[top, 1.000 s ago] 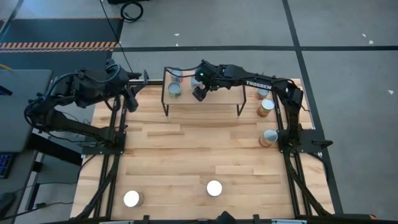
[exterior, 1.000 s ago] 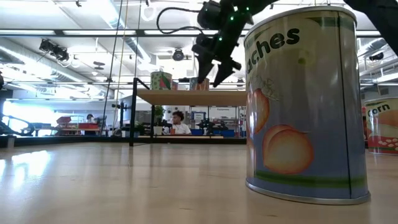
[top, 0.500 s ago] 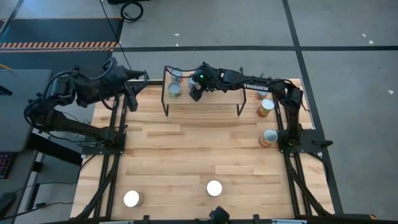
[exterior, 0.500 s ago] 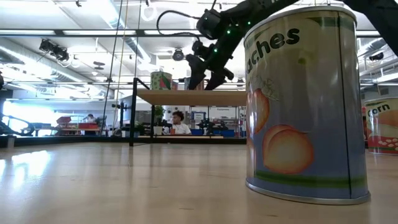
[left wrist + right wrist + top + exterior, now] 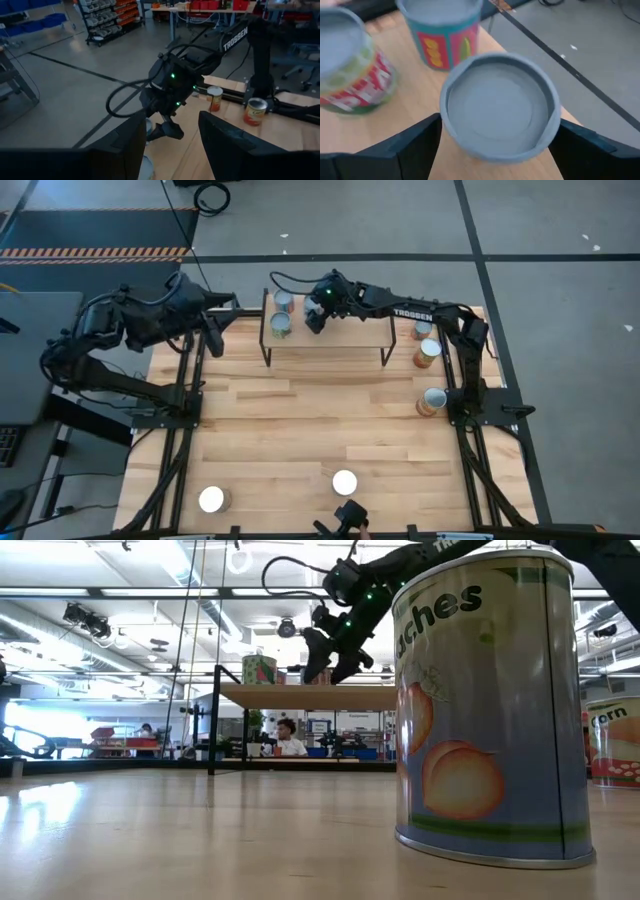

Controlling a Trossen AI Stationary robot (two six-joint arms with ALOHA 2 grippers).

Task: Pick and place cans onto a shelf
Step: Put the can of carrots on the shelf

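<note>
The shelf [image 5: 330, 345] stands at the table's far edge. Two cans [image 5: 283, 302] [image 5: 281, 326] stand at its left end. Beside them a grey-lidded can [image 5: 500, 105] stands on the plank [image 5: 410, 100]. My right gripper [image 5: 313, 320] [image 5: 497, 122] is open, slanting down from the right, with one finger on each side of that can. I see no touch. My left gripper [image 5: 212, 338] [image 5: 167, 145] hangs open and empty above the table's far left corner.
Three cans [image 5: 422, 330] [image 5: 428, 352] [image 5: 432, 400] stand along the table's right edge. Two white-lidded cans [image 5: 212, 499] [image 5: 344, 482] stand near the front edge; the peaches can [image 5: 485, 710] fills the low view. The table's middle is bare wood.
My right gripper has gone toward the table's far edge and a little left over the shelf, tipping flatter. Its fingers, earlier above the plank, now stand around the grey-lidded can. The cans have kept still.
</note>
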